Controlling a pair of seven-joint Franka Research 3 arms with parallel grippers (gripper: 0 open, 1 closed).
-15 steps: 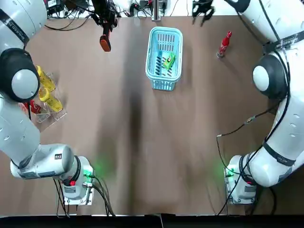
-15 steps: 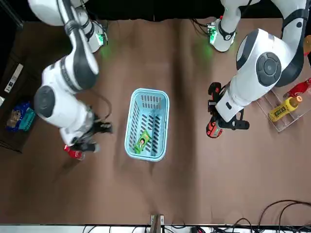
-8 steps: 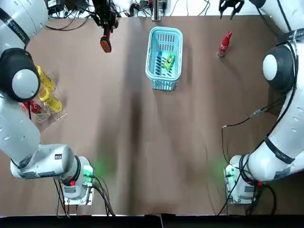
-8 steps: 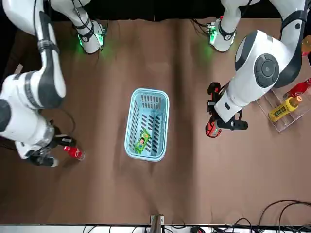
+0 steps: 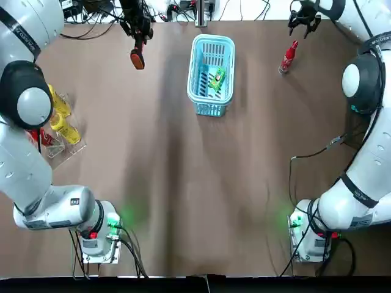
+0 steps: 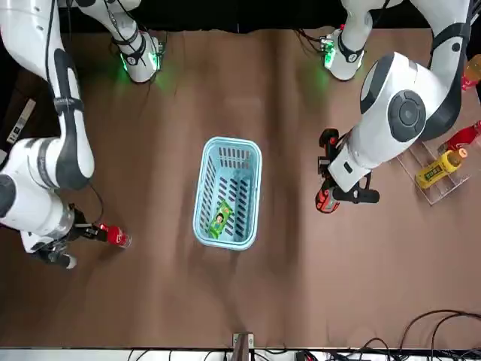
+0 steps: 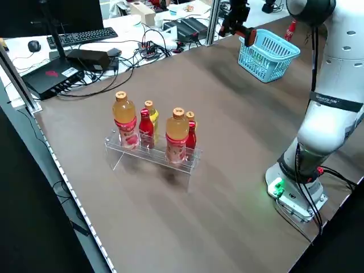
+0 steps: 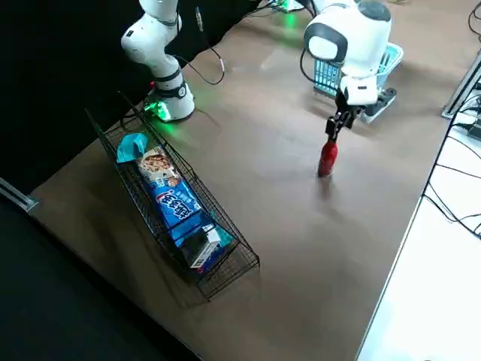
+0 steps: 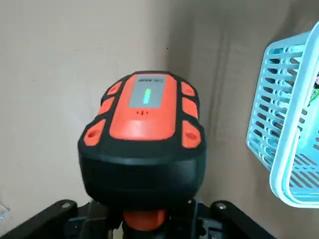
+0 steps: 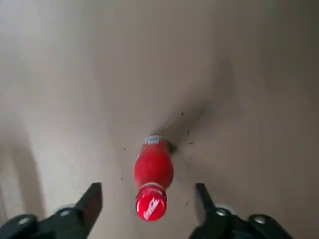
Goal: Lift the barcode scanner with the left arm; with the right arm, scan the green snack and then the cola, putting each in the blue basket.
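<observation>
My left gripper point(image 5: 139, 38) is shut on the handle of the orange-and-black barcode scanner point(image 5: 137, 59), held above the table left of the blue basket point(image 5: 212, 101). In the left wrist view the scanner point(image 9: 142, 134) fills the middle. The green snack point(image 5: 217, 78) lies inside the basket. The red cola bottle point(image 5: 288, 57) stands upright to the right of the basket. My right gripper point(image 5: 303, 19) hovers just above it, open. In the right wrist view its fingers point(image 10: 90, 200) stand on both sides of the cola point(image 10: 153, 177) without touching it.
A clear rack point(image 5: 60, 125) with yellow and red bottles stands at the table's left edge. A wire basket point(image 8: 176, 203) of snack packs sits off the right side. Cables and gear lie beyond the far edge point(image 5: 183, 9).
My right gripper swung rightward along the far edge and has come in over the cola bottle. The left gripper and scanner have barely moved.
</observation>
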